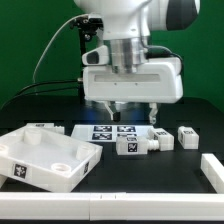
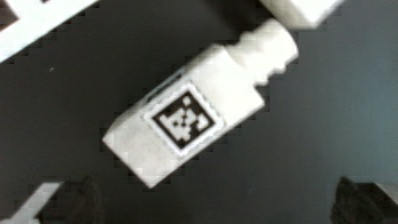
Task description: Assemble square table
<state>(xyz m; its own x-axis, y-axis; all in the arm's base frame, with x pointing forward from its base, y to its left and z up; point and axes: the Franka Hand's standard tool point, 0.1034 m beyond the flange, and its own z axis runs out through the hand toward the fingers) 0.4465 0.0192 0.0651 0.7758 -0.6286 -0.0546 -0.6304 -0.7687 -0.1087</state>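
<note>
The square table top [image 1: 45, 160], a white tray with a raised rim, lies at the front of the exterior view's left. A white block leg [image 1: 133, 146] with a black-and-white tag lies on the dark table right of it. It fills the wrist view [image 2: 187, 115], lying diagonally. Two more tagged legs [image 1: 161, 133] [image 1: 187, 137] lie further to the exterior view's right. My gripper [image 1: 132, 114] hangs open and empty above the first leg. In the wrist view the gripper [image 2: 214, 205] has its fingertips [image 2: 63, 205] wide apart, with the leg's end between them and not touched.
The marker board [image 1: 105, 130] lies behind the leg, under the gripper. A plain white bar [image 1: 212, 168] lies at the exterior view's right and another [image 1: 150, 207] along the front edge. A small white part [image 1: 40, 127] sits behind the table top. Another white part [image 2: 302, 10] touches the leg's far end.
</note>
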